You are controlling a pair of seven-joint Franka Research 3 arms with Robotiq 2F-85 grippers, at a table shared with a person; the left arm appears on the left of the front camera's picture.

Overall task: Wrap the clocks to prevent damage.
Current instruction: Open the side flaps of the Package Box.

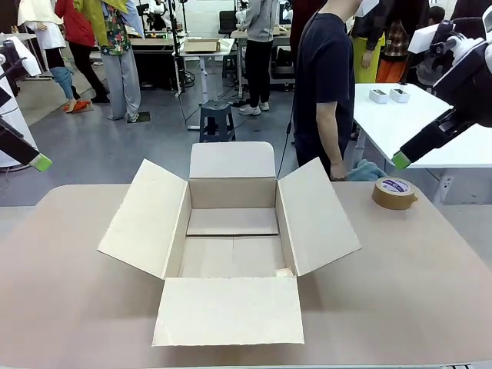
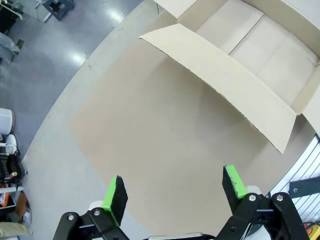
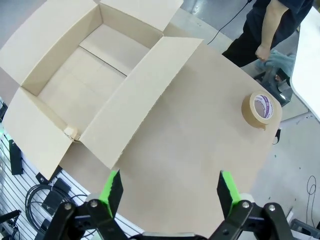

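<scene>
The front camera sits at the robot's edge of the worktop (image 1: 415,284), looking across the open carton (image 1: 232,192) toward the person (image 1: 327,84) beyond it. The left wrist camera looks down from high, past the left pincer (image 2: 173,184), at worktop beside the carton. The right wrist camera does likewise, past the right pincer (image 3: 169,181), from the carton's opposite side. All three share the carton.

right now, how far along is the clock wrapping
Done: the carton stands open, flaps spread, nothing packed in it. In hand: nothing; the left fingers and right fingers are spread wide above the table. Left: the wrapping itself, it seems; the tape roll sits untouched by the far right corner.
</scene>
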